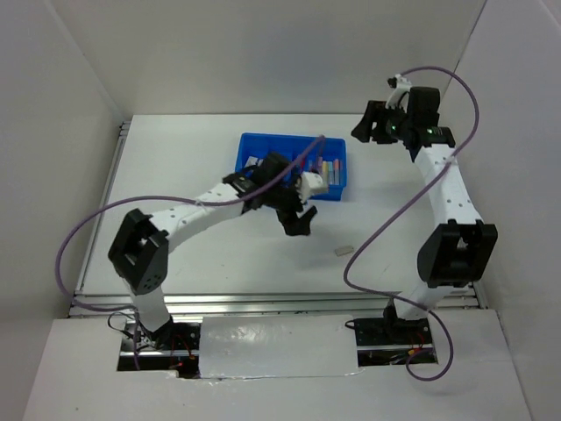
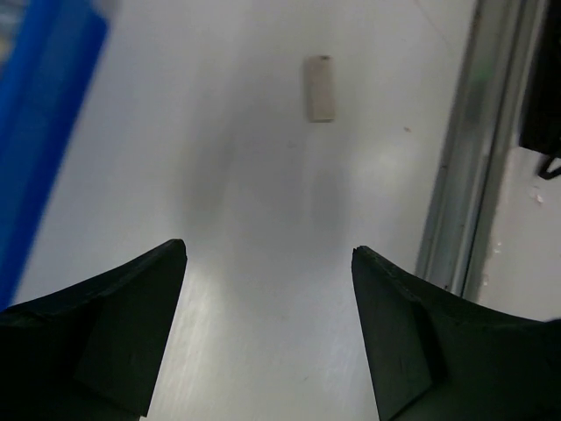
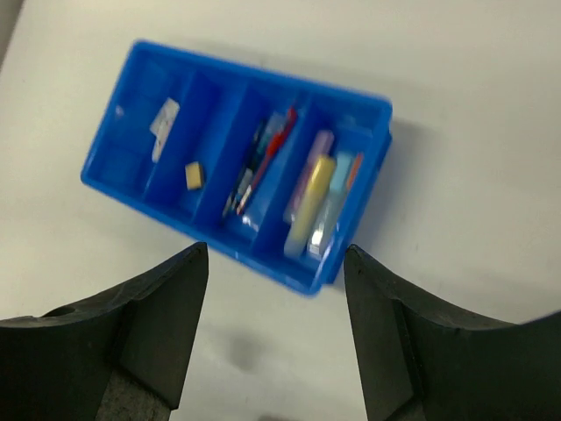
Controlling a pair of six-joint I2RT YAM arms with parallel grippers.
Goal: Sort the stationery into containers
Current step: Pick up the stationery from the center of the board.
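The left hand (image 1: 298, 219), spread apart, hovers at the tray's (image 1: 263, 140) near edge, the right hand (image 1: 377, 123), likewise apart, right of the tray, and an eraser (image 1: 344, 250) lies on the surface (image 1: 219, 254) nearer than the tray.

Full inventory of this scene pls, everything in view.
tray: 1, blue, four compartments, far middle of table
white bits: count unclear, white, end compartment
tan piece: 1, tan, second compartment
pens: several, red and blue, third compartment
markers: about four, mixed colours, fourth compartment
eraser: 1, off-white, loose on table
table: 1, white
cables: 2, purple, one per arm
left gripper: black, open, near eraser
right gripper: black, open, raised, facing tray
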